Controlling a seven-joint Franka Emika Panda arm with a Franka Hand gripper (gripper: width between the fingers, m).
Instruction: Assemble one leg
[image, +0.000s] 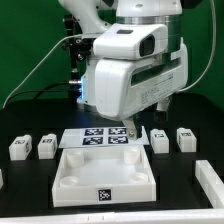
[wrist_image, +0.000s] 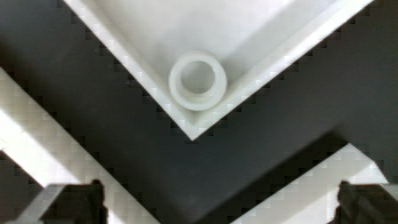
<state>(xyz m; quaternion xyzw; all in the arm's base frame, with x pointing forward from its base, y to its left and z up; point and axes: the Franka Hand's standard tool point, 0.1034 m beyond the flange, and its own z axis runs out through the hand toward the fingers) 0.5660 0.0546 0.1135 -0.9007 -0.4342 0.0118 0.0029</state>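
Note:
Several legs stand on the black table as small white blocks with tags: two at the exterior view's left (image: 18, 148) (image: 45, 146) and two at its right (image: 160, 140) (image: 185, 138). My gripper (image: 130, 132) hangs by the near right corner of the large white square piece (image: 105, 172). In the wrist view my gripper (wrist_image: 217, 206) is open and empty, and its dark fingertips (wrist_image: 71, 205) stand wide apart. Between and beyond them lie that piece's corner and its round socket (wrist_image: 196, 80). No leg shows in the wrist view.
The marker board (image: 85, 136) lies flat just behind the square piece, partly hidden behind my gripper. Another white part (image: 210, 178) shows at the right edge of the exterior view. The arm's big white body fills the middle of that view.

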